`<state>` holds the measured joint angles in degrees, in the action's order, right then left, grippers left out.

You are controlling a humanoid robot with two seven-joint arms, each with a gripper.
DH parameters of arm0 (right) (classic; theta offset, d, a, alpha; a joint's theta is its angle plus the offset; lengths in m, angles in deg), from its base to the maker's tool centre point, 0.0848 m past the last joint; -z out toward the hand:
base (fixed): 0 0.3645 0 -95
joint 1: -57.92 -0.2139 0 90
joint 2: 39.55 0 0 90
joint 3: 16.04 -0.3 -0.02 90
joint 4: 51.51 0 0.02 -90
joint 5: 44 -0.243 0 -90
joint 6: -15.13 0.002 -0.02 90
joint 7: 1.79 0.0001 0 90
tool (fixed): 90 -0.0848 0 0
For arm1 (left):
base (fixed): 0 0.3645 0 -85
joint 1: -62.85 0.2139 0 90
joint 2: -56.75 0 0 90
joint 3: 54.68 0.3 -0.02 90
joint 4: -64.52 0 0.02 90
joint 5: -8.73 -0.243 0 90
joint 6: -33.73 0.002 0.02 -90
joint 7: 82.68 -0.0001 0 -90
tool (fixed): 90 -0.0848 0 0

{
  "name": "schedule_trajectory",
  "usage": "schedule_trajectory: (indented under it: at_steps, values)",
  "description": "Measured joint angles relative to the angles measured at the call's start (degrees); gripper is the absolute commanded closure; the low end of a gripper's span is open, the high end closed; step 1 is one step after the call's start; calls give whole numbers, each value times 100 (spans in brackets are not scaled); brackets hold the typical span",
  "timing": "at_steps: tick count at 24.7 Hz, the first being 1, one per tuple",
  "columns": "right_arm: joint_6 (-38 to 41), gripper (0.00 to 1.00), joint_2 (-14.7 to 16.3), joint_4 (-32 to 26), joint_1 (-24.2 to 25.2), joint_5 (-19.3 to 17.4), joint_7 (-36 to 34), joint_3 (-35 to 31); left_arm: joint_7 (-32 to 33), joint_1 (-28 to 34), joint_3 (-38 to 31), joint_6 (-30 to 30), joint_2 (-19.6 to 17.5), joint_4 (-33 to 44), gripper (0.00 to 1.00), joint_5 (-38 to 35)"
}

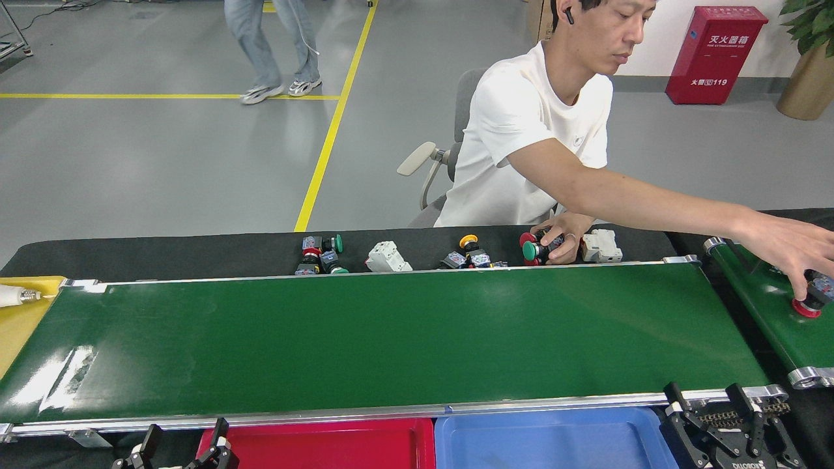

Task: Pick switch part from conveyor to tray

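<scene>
Our left gripper [182,446] is hanging with its fingers spread wide at the near rail, just left of the red tray [326,446]; our right gripper [713,407] is also gaping, beside the blue tray [554,443]. The conveyor [391,339] is lying bare between us and a seated person. Switch parts [469,255] are sitting on the black cloth behind the far rail. The person's one hand [560,236] is gripping a green-capped switch [533,251]; the other hand [791,251] is touching a red-capped switch [808,305] on the shorter belt [769,312].
</scene>
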<state>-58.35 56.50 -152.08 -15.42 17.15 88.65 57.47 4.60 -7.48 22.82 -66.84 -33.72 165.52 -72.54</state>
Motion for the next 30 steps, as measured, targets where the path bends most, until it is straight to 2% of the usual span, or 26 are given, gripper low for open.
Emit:
schedule_trajectory:
  at_steps: [4,21,30]
  values:
    - [0,1,0,0,-1,0,-6,-1,-109,17,29,-41,-123,5,0,0]
    - [-46,1,-1,21,-16,2,2,-1,-321,4,-33,-484,-112,8,0,0]
    - [-55,1,-1,45,-18,6,37,-1,-202,4,-43,-514,65,9,0,1]
